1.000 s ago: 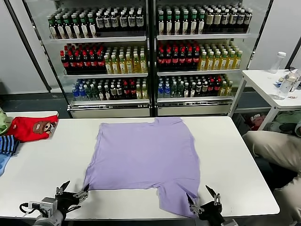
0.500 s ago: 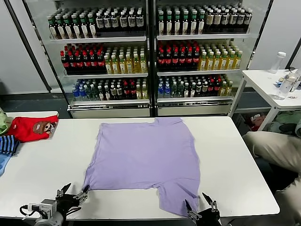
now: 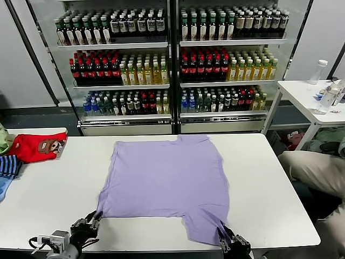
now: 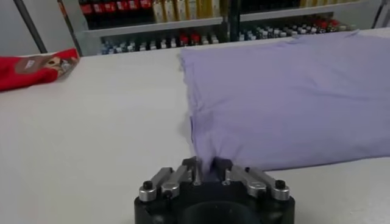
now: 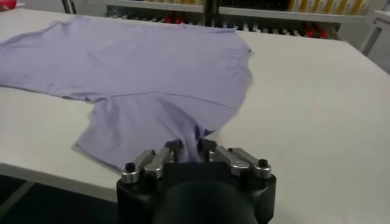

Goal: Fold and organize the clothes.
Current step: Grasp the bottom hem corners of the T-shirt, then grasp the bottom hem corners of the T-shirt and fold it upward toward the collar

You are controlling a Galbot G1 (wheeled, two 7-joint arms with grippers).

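Shirt: lavender T-shirt [image 3: 167,183] lies spread flat, plain side up, on the white surface [image 3: 269,178].
Left hand [image 3: 89,224]: at the near left corner of the shirt, fingers clamped on the cloth's edge.
Right hand [image 3: 229,243]: at the near right sleeve, fingers pinched together on its fabric.
Far left: red garment [image 3: 38,147], blue striped cloth [image 3: 8,166].

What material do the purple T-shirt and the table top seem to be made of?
T-shirt: apparently thin, soft knit fabric, matte; it lies limp and bunches where both grippers pinch its near edge.
Table: seemingly a hard, smooth white board, perhaps laminate, with a faint sheen.
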